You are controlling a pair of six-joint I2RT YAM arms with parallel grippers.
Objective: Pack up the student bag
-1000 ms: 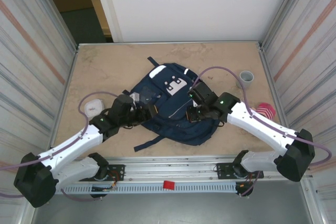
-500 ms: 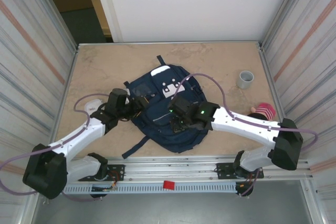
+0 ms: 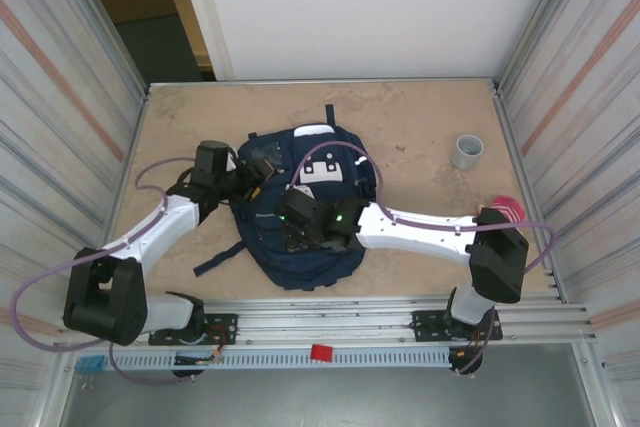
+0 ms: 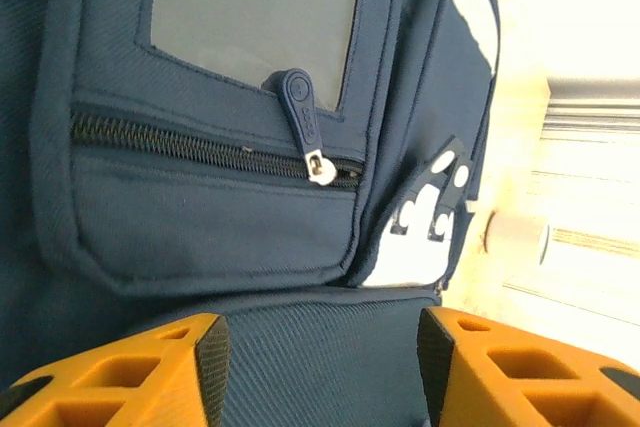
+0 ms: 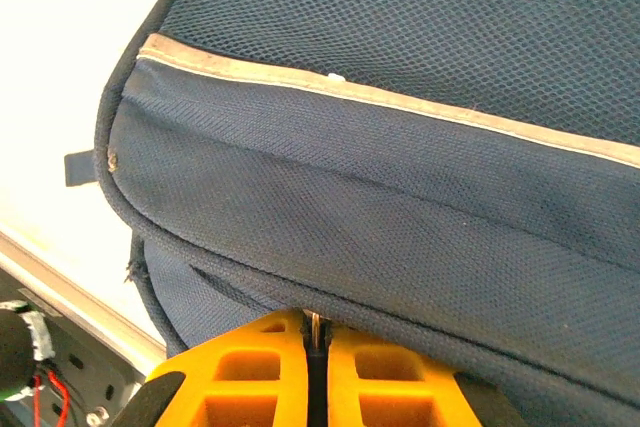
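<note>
Item 1, left gripper (image 4: 320, 347): jaws wide, straddling fabric. Item 2, student bag (image 3: 300, 262): flat, mid-table. Item 3, right gripper (image 5: 316, 367): pinched on thin metal tab (image 5: 316, 323); I fear it slips free, or drags the unpinned bag.

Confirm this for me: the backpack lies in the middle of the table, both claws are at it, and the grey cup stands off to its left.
One thing is wrong: the grey cup stands off to the right of the backpack, not its left, as the top external view shows. The rest holds: the backpack lies in the middle of the table, with the left claw and the right claw both at it.
</note>
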